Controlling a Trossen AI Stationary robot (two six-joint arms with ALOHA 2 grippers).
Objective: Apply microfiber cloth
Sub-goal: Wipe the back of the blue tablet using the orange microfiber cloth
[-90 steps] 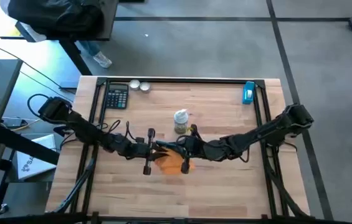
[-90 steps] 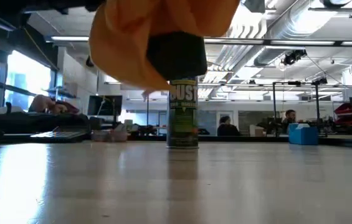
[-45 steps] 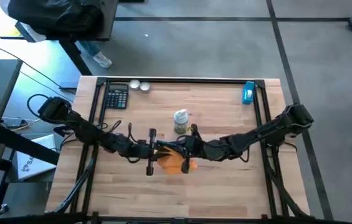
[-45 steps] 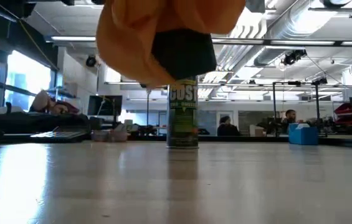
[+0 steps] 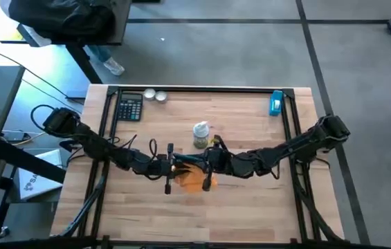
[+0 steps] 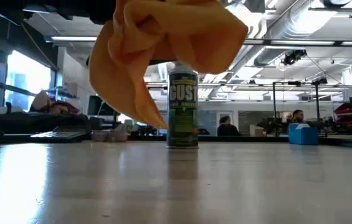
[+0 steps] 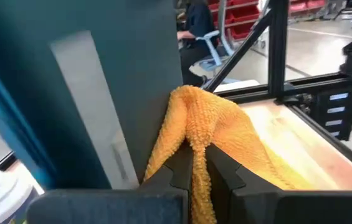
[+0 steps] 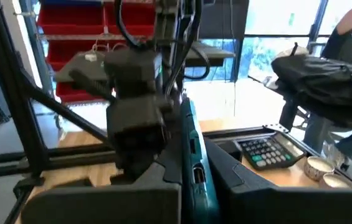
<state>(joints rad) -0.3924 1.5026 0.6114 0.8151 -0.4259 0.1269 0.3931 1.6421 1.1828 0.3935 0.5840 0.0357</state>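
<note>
Wooden workbench [image 5: 250,200] in an open-plan workshop: two robot arms meet at mid-table over a raised orange cloth.

Clear of the tabletop, the soft bright orange microfiber cloth [image 6: 163,43] hangs bunched, its longest fold trailing downward; the left gripper [image 7: 199,169] pinches it between nearly closed fingers. Facing it, the right gripper [image 8: 185,165] clamps a thin teal-edged flat panel [image 7: 82,93] edge-on. Behind stands a green spray can [image 6: 183,107] lettered "GUST". A black calculator [image 5: 130,106] lies at the far left corner.
</note>
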